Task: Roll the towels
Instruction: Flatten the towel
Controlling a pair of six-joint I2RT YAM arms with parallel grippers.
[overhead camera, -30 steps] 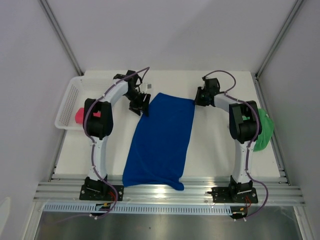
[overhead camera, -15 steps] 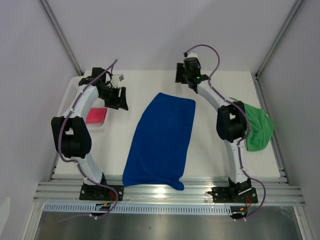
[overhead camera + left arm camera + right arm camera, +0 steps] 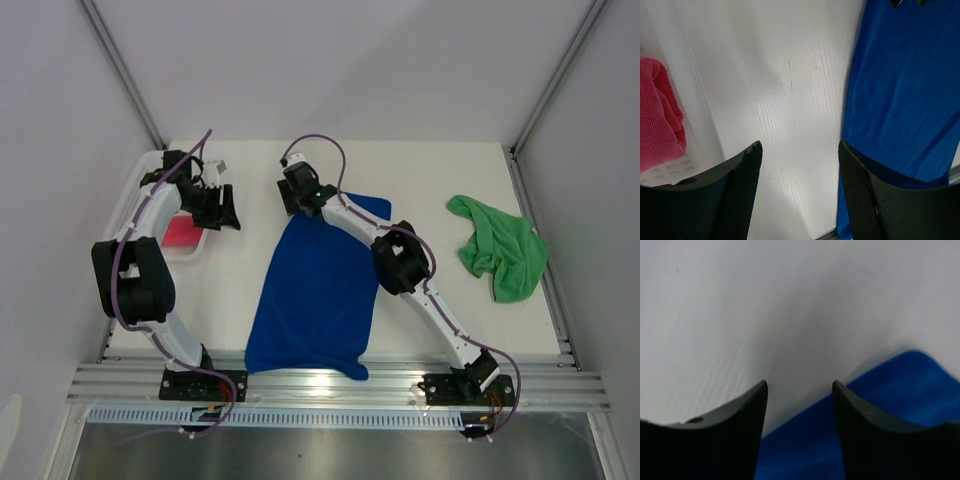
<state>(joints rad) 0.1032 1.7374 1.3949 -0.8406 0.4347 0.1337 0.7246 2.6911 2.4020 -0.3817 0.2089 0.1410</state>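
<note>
The blue towel [image 3: 318, 285] lies spread flat in the middle of the table, its near end at the table's front edge. My right gripper [image 3: 296, 208] is down at table level, open, at the towel's far left corner; in the right wrist view that gripper [image 3: 800, 385] holds nothing and the blue towel's edge [image 3: 890, 390] runs beneath it. My left gripper [image 3: 226, 212] is open over bare table [image 3: 790, 75], between the pink towel [image 3: 657, 115] and the blue towel [image 3: 905, 90]. The pink towel [image 3: 182, 232] rests in the basket. The green towel [image 3: 500, 245] lies crumpled at the right.
The white mesh basket [image 3: 186, 251] stands at the far left, partly hidden by my left arm; its wall [image 3: 690, 110] shows in the left wrist view. My right arm stretches diagonally across the blue towel's far right part. A metal rail [image 3: 340, 385] runs along the front edge.
My right arm has swung left along the blue towel's far edge, from the right corner to the left one, and opened. My left gripper drew back towards the basket. The green towel is uncovered.
</note>
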